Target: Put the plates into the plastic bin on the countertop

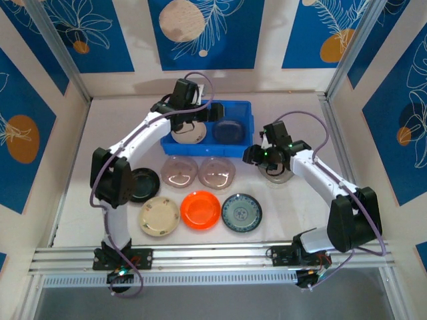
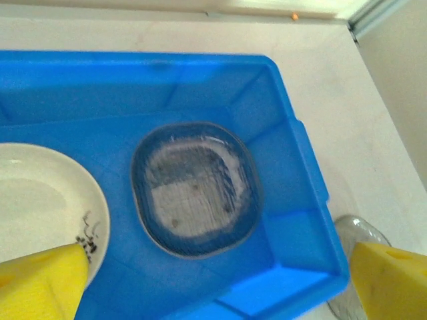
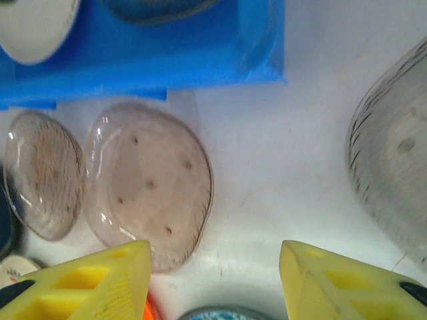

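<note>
The blue plastic bin (image 1: pixel 239 108) stands at the back of the white countertop (image 1: pixel 120 127). Inside it lie a cream plate (image 2: pixel 40 200) on the left and a smoky-grey plate (image 2: pixel 193 190) on the right. My left gripper (image 1: pixel 195 121) hovers over the bin, open and empty, its yellow fingers (image 2: pixel 40 283) wide apart. My right gripper (image 1: pixel 256 157) is open and empty above bare countertop, with a smoky-grey plate (image 3: pixel 393 180) to its right and two more (image 3: pixel 147 180) (image 3: pixel 40 173) to its left.
In front of the bin lie a black plate (image 1: pixel 143 185), a cream plate (image 1: pixel 159 215), an orange plate (image 1: pixel 200 209) and a teal-patterned plate (image 1: pixel 241 212). White walls and an aluminium rail (image 1: pixel 213 257) edge the surface.
</note>
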Robot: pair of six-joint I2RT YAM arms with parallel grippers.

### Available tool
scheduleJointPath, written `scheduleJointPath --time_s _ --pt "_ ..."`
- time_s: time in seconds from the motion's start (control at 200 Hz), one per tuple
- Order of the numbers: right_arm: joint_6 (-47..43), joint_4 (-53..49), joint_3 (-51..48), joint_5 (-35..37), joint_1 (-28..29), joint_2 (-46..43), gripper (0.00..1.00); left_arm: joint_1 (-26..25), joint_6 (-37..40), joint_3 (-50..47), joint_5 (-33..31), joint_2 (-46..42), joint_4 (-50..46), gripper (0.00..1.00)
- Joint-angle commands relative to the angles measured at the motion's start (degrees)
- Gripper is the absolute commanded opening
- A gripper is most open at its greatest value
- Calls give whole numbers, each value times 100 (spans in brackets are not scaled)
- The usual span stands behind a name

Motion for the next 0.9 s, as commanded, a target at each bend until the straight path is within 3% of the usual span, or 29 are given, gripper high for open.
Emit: scheduleJointPath --time_s 0.0,0.395,0.895 --pt "-77 -177 -264 -106 238 -304 54 -169 356 -369 280 -469 28 100" --pt "130 -210 -1269 -569 547 -1147 51 -204 323 -1386 940 -1037 333 100" --pt "636 -378 -1837 -282 610 -1479 49 -215 260 -1881 972 -1348 498 100"
